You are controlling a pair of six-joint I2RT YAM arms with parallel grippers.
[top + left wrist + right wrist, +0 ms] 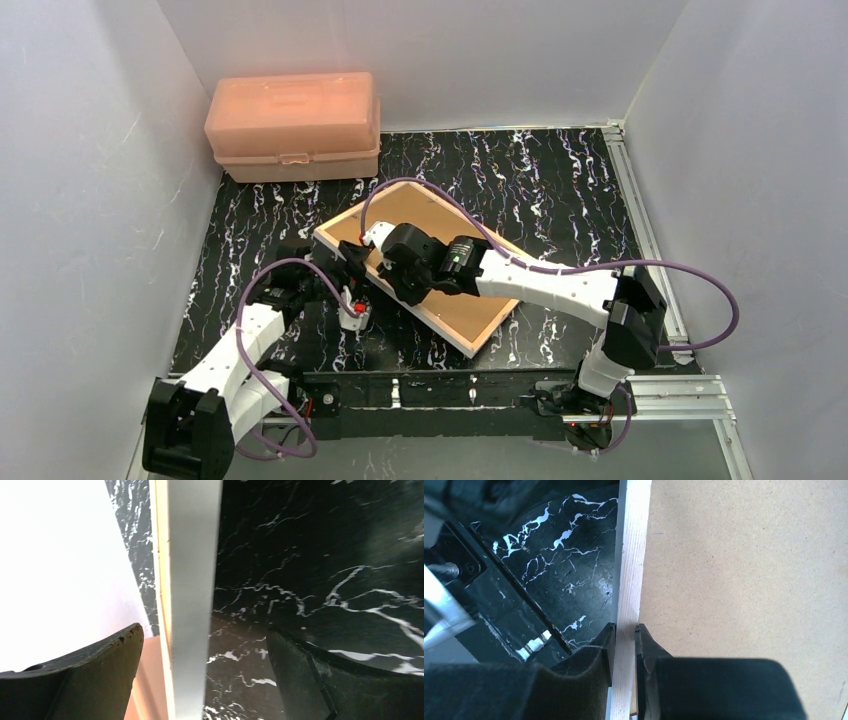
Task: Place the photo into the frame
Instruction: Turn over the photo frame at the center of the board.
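Right gripper [625, 632] is clamping the frame [631, 555] by its wood rail, arm reaching across its back. Left gripper [204, 634] is straddling the white edge, jaws wide, touching nothing.

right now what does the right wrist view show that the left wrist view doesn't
Only the right wrist view: the right gripper pinched shut on the frame's light wood edge, with a flat brown board filling the right side. Only the left wrist view: the left gripper open, its fingers wide apart on either side of a white frame edge without touching it, and a plain white surface at left that I cannot identify. Both: the frame's edge running up the middle and the black marbled table.
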